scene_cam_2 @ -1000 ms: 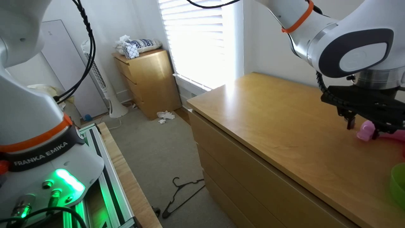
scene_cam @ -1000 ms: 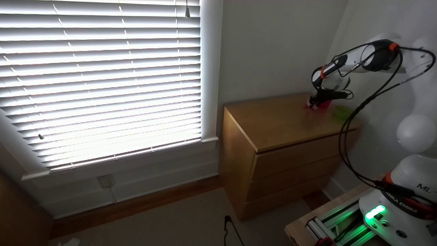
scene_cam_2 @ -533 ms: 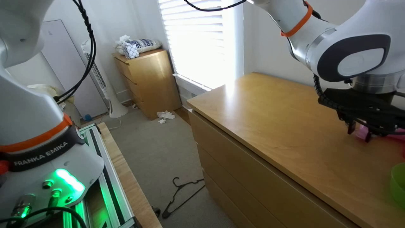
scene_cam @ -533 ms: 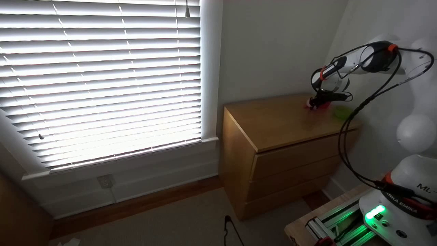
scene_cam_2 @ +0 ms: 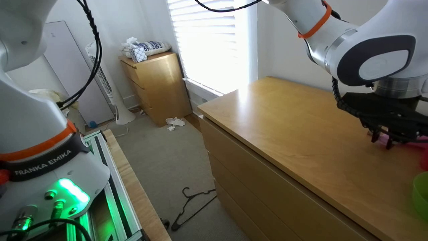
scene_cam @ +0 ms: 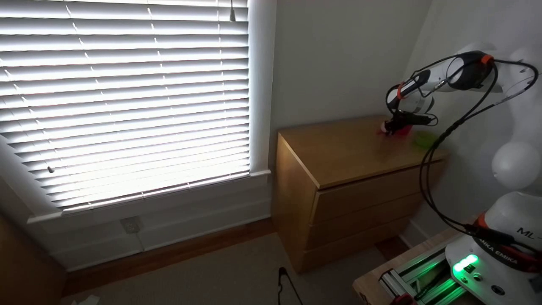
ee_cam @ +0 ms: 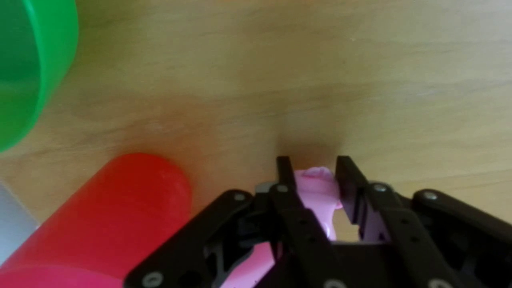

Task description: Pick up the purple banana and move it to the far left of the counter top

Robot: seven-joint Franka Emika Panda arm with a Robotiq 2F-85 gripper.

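Observation:
The purple banana [ee_cam: 318, 186] is a pinkish-purple curved piece. In the wrist view its knobbed end lies between my fingers, and its rest runs hidden behind the gripper to the lower left. My gripper [ee_cam: 314, 163] is shut on that end, with both fingers against it, close above the wood. In an exterior view the gripper [scene_cam_2: 382, 142] covers most of the banana [scene_cam_2: 384, 139]. In an exterior view the gripper [scene_cam: 387, 132] is small, at the back right of the counter top [scene_cam: 334, 152]. The counter top [scene_cam_2: 284, 124] is light tan wood.
A red cup-like object [ee_cam: 132, 208] lies just left of the gripper in the wrist view; its edge shows in an exterior view [scene_cam_2: 424, 162]. A green cup [ee_cam: 60, 48] stands beyond it, also in both exterior views [scene_cam_2: 420, 194] [scene_cam: 424, 139]. A wall runs behind the cabinet.
My fingers have moved closer together round the purple banana, and the gripper has lowered slightly. The red object shows a little more at the edge of an exterior view.

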